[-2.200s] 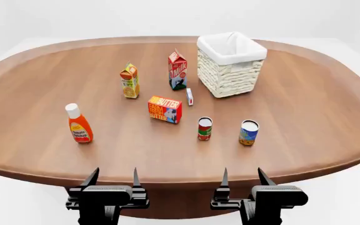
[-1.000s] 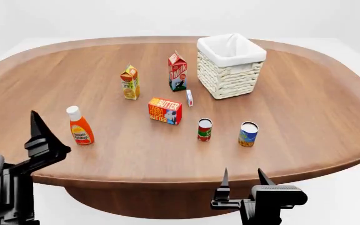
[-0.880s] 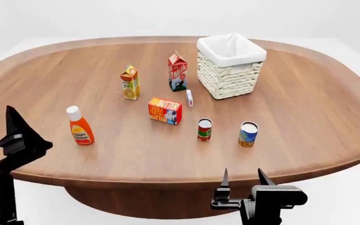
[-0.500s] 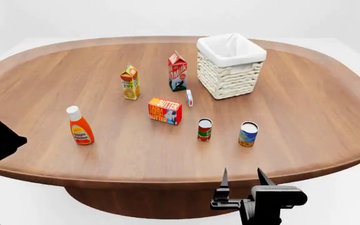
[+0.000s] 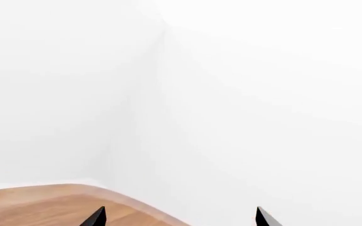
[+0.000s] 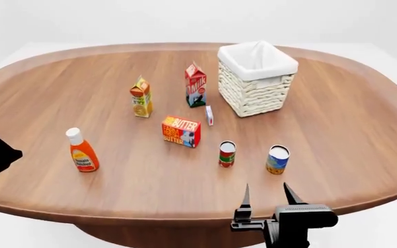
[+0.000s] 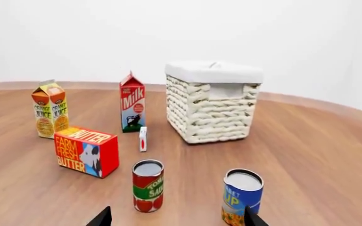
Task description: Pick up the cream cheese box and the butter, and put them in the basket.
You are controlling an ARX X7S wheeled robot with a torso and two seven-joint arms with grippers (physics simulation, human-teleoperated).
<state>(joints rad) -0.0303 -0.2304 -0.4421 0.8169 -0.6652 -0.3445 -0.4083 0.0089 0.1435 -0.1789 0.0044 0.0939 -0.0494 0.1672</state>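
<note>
Both task items stand on the surface [image 6: 336,134]: the butter [image 6: 181,131] near the middle, the cream cheese box [image 6: 210,115] just beyond it, beside the basket [image 6: 257,77]. The right gripper [image 6: 265,195] hangs released at the near edge; the left gripper [image 5: 177,219] is spread apart, off the surface's side.

Right gripper [image 6: 264,195] low at the near edge of the table [image 6: 336,129], fingers [image 6: 245,195] upright and spread apart, nothing between them. Left gripper [image 5: 177,217] raised off the table's left edge, fingers [image 5: 96,217] parted, only the tips showing; dark arm at far left.
</note>
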